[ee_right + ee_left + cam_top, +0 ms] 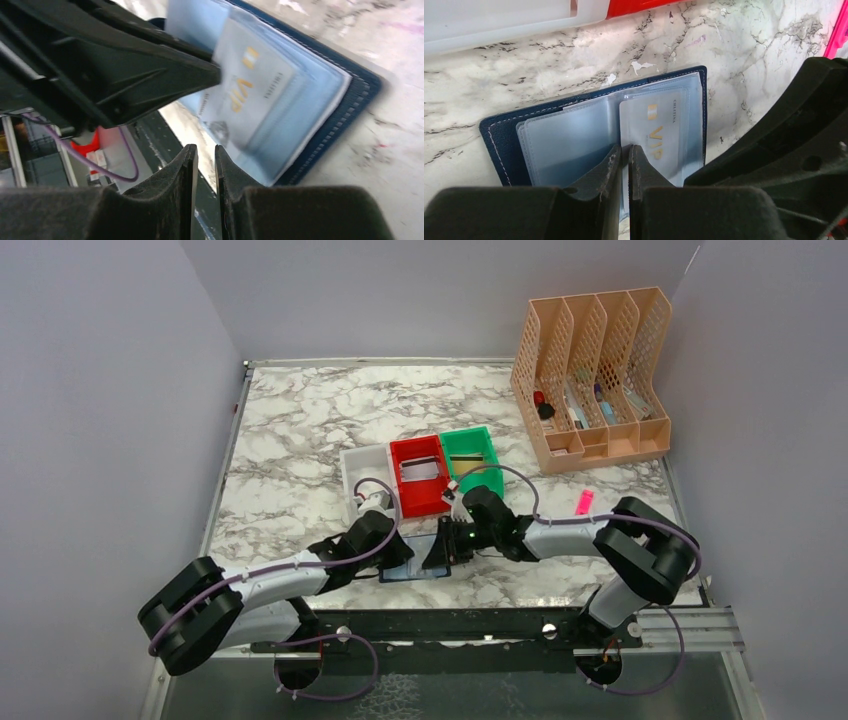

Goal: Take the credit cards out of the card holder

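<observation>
1. Two arms, the left arm and the right arm, meet over the open card holder. It lies on the marble bench near the front edge, just in front of the red bin.
2. Only the left wrist view shows the clear sleeves whole, with a silvery credit card marked VIP in the right-hand sleeve. The left jaws are almost pressed together, tips at the sleeve fold beside that card. Whether they pinch a sleeve cannot be told.
3. The right wrist view shows the right jaws, nearly closed on nothing, just beside the holder's edge.
</observation>
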You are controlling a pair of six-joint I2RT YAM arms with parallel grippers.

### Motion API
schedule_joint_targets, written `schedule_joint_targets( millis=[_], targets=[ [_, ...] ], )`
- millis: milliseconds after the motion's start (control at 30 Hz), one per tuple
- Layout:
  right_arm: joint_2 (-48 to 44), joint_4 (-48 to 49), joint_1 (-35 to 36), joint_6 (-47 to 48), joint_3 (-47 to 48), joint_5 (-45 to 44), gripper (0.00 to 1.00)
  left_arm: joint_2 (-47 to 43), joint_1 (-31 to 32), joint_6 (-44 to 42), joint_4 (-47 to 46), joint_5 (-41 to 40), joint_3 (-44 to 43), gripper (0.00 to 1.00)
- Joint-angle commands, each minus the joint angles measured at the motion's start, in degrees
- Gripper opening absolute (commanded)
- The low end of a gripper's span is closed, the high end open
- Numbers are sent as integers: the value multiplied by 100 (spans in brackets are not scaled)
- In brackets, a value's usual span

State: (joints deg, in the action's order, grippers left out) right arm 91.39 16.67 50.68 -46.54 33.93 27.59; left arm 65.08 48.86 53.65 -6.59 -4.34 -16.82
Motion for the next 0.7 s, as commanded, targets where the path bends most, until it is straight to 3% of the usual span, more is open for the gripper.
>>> schedule_joint_targets(
  millis=[0, 133, 333, 667],
  targets=[
    [-134, 702, 39, -210, 36, 512, 24, 57, 2, -148, 310, -129, -32, 10],
    [-223, 558, 39, -227, 113, 275, 26, -163, 6, -127, 368, -175, -42, 8],
    [-255, -549, 39, 43, 269, -588, 28, -667, -6, -178, 625, -305, -165, 4],
    [-305, -613, 39, 104, 196, -632, 29, -698, -26, -170, 723, -299, -205, 6]
  ],
)
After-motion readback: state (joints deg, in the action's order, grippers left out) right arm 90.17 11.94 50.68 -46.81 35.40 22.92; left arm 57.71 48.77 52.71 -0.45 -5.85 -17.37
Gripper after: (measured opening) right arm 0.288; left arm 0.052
